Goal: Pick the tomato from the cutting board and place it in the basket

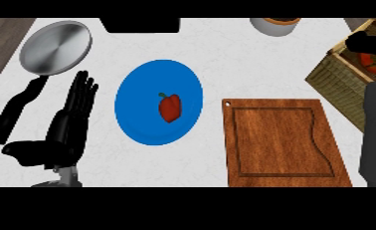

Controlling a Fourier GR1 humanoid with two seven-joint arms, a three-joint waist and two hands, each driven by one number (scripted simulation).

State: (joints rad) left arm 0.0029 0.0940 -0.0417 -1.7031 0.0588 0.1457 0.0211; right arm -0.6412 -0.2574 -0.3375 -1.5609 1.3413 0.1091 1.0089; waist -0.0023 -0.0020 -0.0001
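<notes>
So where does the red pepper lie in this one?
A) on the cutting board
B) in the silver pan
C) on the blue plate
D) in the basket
C: the red pepper lies near the middle of the blue plate, to the left of the cutting board, which has nothing on it.

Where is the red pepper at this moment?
In the head view, the red pepper lies on the blue plate near the middle of the counter, between the open left hand and the cutting board.
</notes>
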